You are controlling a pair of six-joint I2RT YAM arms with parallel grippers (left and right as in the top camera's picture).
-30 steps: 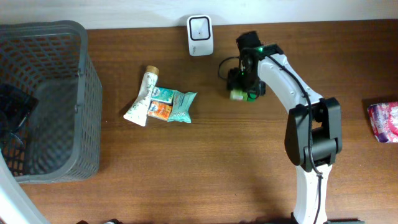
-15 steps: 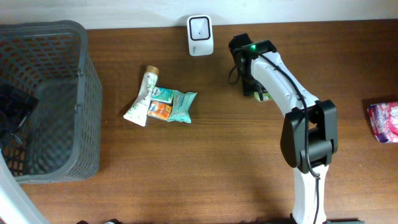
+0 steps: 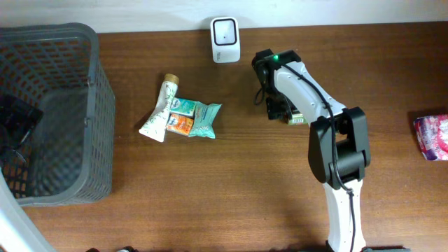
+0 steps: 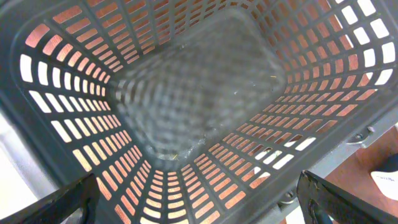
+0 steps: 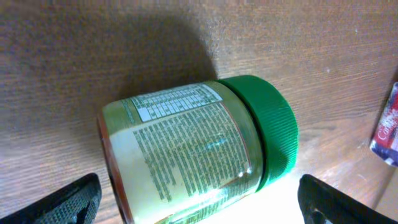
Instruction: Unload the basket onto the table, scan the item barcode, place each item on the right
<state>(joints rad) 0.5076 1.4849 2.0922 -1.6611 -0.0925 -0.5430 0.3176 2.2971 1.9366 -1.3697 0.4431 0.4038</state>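
Note:
The item is a jar with a green lid and a printed label, lying on its side on the wooden table; from above only a little of the jar shows under the arm. My right gripper hangs over it, open, a finger on each side and neither pressing on it. The white scanner stands at the table's back edge, up and left of my right gripper. My left gripper is open with nothing in it, above the grey basket.
The grey basket fills the left end of the table. A tube and some snack pouches lie in a heap between basket and jar. A red packet sits at the right edge.
My right arm swung the jar down and right from in front of the scanner. Its jaws have widened and let go of the jar. The left arm has not moved.

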